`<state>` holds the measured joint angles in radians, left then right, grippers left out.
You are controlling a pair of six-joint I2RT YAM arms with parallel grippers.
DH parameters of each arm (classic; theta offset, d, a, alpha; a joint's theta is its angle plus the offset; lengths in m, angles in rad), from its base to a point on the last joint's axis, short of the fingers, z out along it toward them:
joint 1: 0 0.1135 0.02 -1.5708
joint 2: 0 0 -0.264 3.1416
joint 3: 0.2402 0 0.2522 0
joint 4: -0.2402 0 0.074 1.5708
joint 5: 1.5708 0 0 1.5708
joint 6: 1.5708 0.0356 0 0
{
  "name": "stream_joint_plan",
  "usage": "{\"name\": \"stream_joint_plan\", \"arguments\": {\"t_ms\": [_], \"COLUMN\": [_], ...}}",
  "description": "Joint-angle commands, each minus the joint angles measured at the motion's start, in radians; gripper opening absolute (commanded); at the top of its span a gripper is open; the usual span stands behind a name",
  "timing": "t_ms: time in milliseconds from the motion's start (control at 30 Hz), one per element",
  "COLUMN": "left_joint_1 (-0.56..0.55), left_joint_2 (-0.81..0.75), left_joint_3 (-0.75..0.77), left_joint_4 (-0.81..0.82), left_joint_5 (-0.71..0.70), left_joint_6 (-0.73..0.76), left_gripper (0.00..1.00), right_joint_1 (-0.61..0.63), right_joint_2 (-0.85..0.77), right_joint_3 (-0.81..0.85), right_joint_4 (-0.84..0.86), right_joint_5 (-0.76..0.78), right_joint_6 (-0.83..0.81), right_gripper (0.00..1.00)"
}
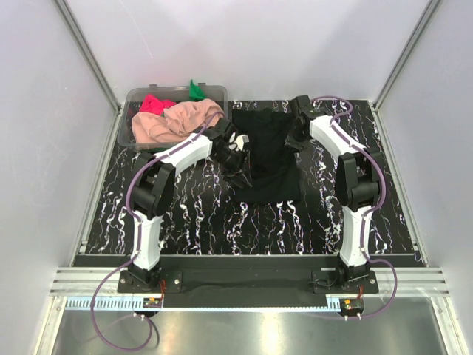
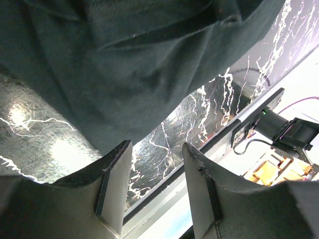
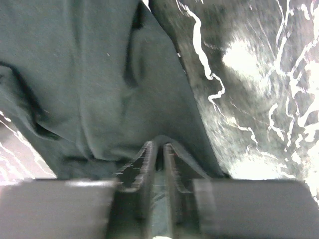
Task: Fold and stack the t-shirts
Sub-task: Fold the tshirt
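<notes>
We see the clear tub point(image 1: 213, 95) at the far left corner of the marbled table point(image 1: 185, 214). It holds three shirts heaped together. The peach-pink shirt point(image 1: 174, 122) fills most of it, the pink-red shirt point(image 1: 155, 103) lies behind it, and the green shirt point(image 1: 196, 91) pokes up at the far wall. The black shirt point(image 1: 266, 159) lies outside the tub, spread on the table between the two arms. The left gripper point(image 2: 154, 191) sits at that shirt's left edge, its fingers apart with nothing between them. The right gripper point(image 3: 159, 162) is at the shirt's right edge, its fingers pressed nearly together on a pinch of black cloth.
</notes>
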<state>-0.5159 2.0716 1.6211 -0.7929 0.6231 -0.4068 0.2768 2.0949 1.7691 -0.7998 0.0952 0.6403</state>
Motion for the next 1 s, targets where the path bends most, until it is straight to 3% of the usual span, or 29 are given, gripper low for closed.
{"name": "stream_joint_plan", "arguments": {"t_ms": [0,33,67,233,400,500,633,767,967], "left_joint_1": [0.004,0.004,0.004,0.004,0.004,0.004,0.004,0.002,0.001], "left_joint_2": [-0.011,-0.013,-0.015,-0.027,-0.036,-0.034,-0.039,-0.051,-0.053], "left_joint_3": [0.023,0.023,0.02,0.008,-0.004,0.003,0.022,0.005,-0.003], "left_joint_4": [0.003,0.003,0.003,0.003,0.003,0.003,0.003,-0.002,0.003], "left_joint_5": [-0.01,-0.008,-0.011,-0.014,-0.017,-0.014,-0.011,-0.035,-0.091], "left_joint_6": [0.013,0.013,0.014,0.019,0.02,0.016,0.016,0.019,-0.009], "left_gripper": [0.49,0.49,0.49,0.49,0.49,0.49,0.49,0.49,0.5], "right_joint_1": [-0.013,-0.014,-0.013,-0.014,-0.013,-0.014,-0.019,-0.019,-0.016], "right_joint_2": [0.039,0.045,0.059,0.059,-0.041,-0.067,-0.085,-0.157,-0.315], "right_joint_3": [0.056,0.056,0.056,0.041,0.033,0.071,0.113,0.113,-0.107], "right_joint_4": [0.013,0.011,0.011,0.014,0.03,0.036,0.03,-0.01,-0.047], "right_joint_5": [-0.003,-0.014,-0.032,-0.057,-0.015,0.001,-0.003,-0.106,-0.21], "right_joint_6": [-0.033,-0.034,-0.036,-0.056,-0.088,-0.111,-0.122,-0.116,-0.087], "right_gripper": [0.27,0.36,0.39,0.43,0.47,0.56,0.53,0.52,0.47]}}
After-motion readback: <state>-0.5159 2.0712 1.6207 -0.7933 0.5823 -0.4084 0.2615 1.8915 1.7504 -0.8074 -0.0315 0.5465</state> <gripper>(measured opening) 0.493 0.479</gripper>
